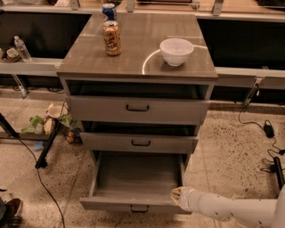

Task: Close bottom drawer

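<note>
The gripper (pixel 178 196) sits low at the bottom right of the view, at the front right corner of the bottom drawer (pixel 133 178), touching it or just beside it (can't tell which). Whether the claw is spread or pressed together: cannot tell. Only a yellowish tip shows at the end of the white arm (pixel 231 209), which comes in from the right edge, low over the floor (pixel 222 147).

The bottom drawer is pulled well out of the cabinet (pixel 202 95). Its inside is bare, and its shallow front panel is nearest the camera w/ a small black handle (pixel 139 208) at the lower edge. Above it is the middle drawer (pixel 111 141), then the taller top drawer (pixel 102 109), each w/ a dark gap over its front.

On the cabinet top stand a brown can (pixel 111 38), upright, a blue can (pixel 108 10) behind it at the back edge, and a white bowl (pixel 177 51) to the right, apart from both.

Left of the cabinet: some litter (pixel 44 122) on the floor, a black stand leg (pixel 46 147) and a water bottle (pixel 22 48) on the ledge. Right: cables & a power brick (pixel 269 129).
</note>
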Available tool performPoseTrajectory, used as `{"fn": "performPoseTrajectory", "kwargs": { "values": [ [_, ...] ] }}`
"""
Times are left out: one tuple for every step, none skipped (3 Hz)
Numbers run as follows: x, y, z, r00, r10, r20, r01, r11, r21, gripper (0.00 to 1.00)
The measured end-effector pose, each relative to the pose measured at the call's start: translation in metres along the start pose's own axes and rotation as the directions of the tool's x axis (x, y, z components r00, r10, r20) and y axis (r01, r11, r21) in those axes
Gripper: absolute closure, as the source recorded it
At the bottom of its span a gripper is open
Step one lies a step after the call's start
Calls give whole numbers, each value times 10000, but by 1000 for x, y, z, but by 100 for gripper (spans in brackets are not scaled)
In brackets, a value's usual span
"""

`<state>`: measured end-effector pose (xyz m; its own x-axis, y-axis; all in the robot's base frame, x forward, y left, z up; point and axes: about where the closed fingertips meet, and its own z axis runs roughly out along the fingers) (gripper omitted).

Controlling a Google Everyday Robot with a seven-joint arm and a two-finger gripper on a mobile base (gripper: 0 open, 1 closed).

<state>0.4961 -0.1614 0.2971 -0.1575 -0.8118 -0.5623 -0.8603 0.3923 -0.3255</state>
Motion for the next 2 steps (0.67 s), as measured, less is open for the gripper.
{"fn": "performPoseTrajectory", "kwargs": {
  "values": [
    [13,9,11,9999,60,-159,-64,9996,-262,97],
    [26,25,24,9995,300,-29,-301,9987,-405,100]
  ]
}}
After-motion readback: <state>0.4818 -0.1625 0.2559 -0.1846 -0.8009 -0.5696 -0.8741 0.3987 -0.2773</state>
